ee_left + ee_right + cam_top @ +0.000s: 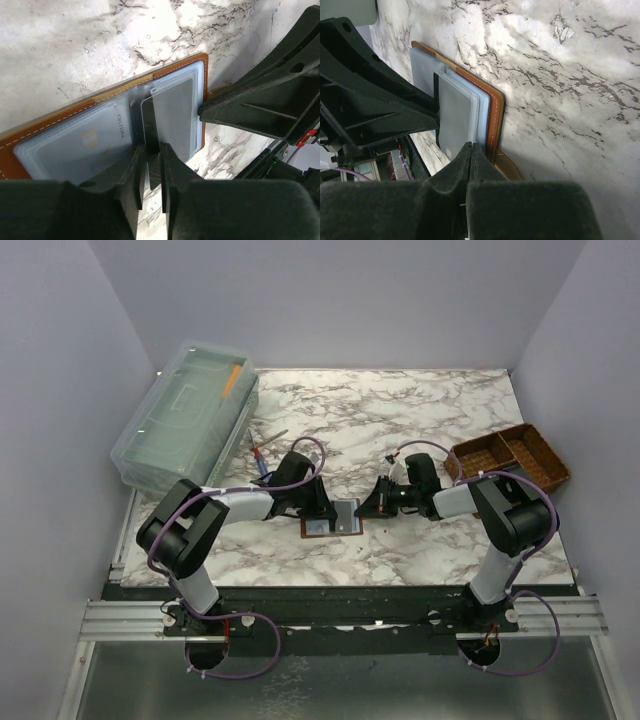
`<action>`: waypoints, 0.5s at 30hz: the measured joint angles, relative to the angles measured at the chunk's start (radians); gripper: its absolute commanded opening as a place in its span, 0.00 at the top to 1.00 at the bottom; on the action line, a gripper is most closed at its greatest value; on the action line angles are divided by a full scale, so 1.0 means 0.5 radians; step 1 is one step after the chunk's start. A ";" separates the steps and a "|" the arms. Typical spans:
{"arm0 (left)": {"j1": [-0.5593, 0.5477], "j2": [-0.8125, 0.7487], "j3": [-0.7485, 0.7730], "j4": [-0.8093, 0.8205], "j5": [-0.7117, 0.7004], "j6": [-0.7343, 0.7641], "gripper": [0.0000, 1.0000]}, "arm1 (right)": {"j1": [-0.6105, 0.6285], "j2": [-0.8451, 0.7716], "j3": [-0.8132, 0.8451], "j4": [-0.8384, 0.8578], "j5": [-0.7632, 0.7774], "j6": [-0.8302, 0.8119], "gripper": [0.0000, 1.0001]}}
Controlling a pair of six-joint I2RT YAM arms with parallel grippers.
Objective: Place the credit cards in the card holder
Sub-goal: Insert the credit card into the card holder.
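Insertion is the step in hand: the small tan-brown leather folding card holder lies open and flat on the marble-patterned worktop, midway between the two arms, its clear plastic sleeves facing up. The left pincer has its fingers drawn nearly together on the near edge of a thin grey rectangular card, which stands partly inside the sleeve beside the holder's fold. How deep it sits I cannot tell. The right pincer is closed, fingers together with nothing visible between them, and its tip rests against the outer edge of the holder, apparently bracing it. A pale card with a gold chip already sits in the other sleeve, so the task looks well along.

The next move, as I judge it, calls for a steady push of the grey card along the sleeve's own line until its edge is flush. The right pincer should hold the leather down so the holder does not slide. A tilted push could buckle the card or catch the sleeve's lip.
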 measured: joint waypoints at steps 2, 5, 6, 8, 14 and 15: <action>-0.004 -0.011 0.000 -0.018 -0.001 0.001 0.69 | 0.002 0.000 -0.005 0.008 -0.001 0.005 1.00; -0.004 -0.056 0.005 -0.098 -0.005 0.019 0.67 | 0.005 0.000 -0.005 0.010 0.000 0.004 1.00; -0.004 -0.073 0.014 -0.140 -0.008 0.030 0.68 | 0.005 0.000 -0.005 0.009 0.000 0.003 1.00; -0.003 -0.098 0.021 -0.193 -0.008 0.040 0.71 | 0.005 0.000 -0.005 0.008 0.000 0.003 1.00; 0.008 -0.082 0.060 -0.280 0.011 0.052 0.72 | 0.005 0.000 -0.005 0.010 0.000 0.003 1.00; 0.008 -0.069 0.071 -0.278 0.020 0.051 0.72 | 0.005 0.001 -0.005 0.010 0.000 0.004 1.00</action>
